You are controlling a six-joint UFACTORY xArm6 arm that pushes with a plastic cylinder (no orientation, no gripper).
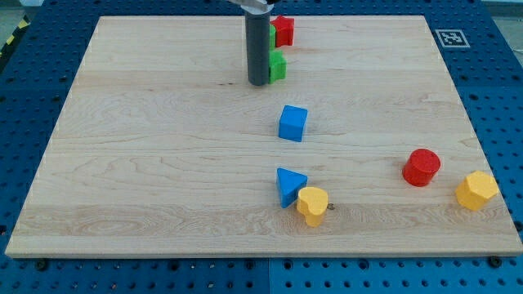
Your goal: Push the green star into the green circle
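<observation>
My rod is hiding a good deal: it is coming down from the view's top edge, where its upper part is being cut off, and its dark grey shaft is covering the left sides of two green blocks. My tip (259, 82) is resting on the wooden board (147, 163), touching or nearly touching the lower green block (279, 66), which is sitting just to the tip's right; its outline is too covered for me to call it star or circle with any confidence. The upper green block (272, 36) is showing only as a thin sliver beside the shaft, above and right of the tip, so I cannot tell its shape or whether the two greens are touching. There are no jaws here to be apart or together (the arm is ending in a plain rod). A red block (283, 30), star-like in outline, is sitting farther up and right of the tip, against that sliver. Below the tip a blue cube (292, 123) is standing alone; farther below, a blue triangular block (289, 185) is touching a yellow, heart-like block (312, 205). Well to the tip's lower right, a red cylinder (421, 167) and a yellow hexagonal block (476, 190) are lying near each other. The blocks are looking matte and solid, the board pale and grained.
</observation>
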